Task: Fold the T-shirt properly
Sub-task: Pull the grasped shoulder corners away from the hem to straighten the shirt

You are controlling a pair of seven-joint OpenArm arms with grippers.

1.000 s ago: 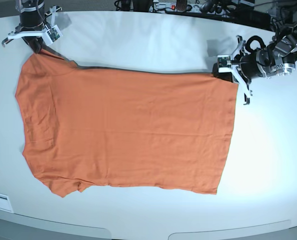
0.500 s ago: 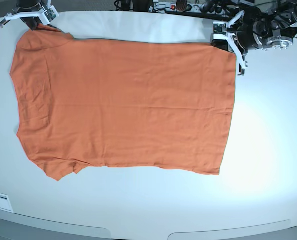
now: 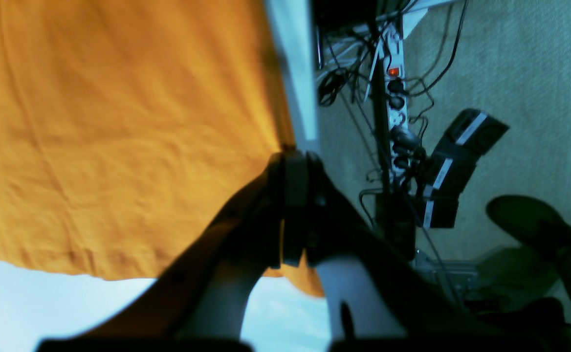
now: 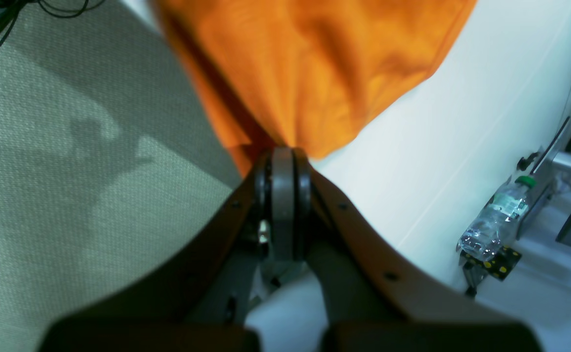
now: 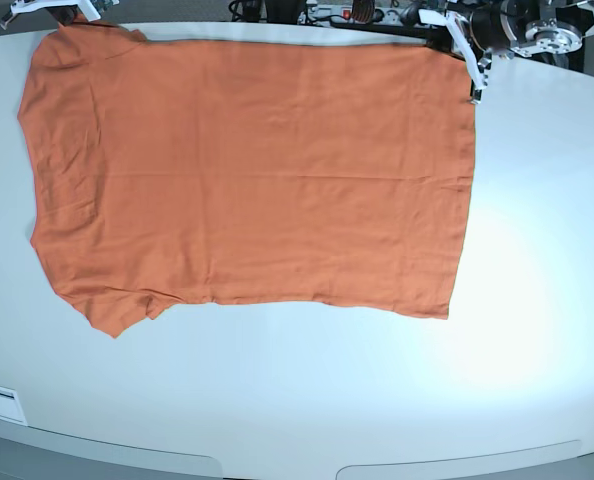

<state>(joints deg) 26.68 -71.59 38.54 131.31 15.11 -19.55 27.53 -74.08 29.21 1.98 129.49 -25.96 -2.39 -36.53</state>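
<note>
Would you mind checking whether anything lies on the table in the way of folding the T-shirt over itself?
Nothing visible does. The T-shirt is spread out, its far edge held up off the table, with nothing resting on it. The left gripper and right gripper are each shut on a far corner.

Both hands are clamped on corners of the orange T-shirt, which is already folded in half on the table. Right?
Not quite. In the base view the T-shirt is spread out in a single layer with its far edge lifted, not folded. The rest holds: the left hand and the right hand are each shut on a far corner of it, as the wrist views show.
</note>
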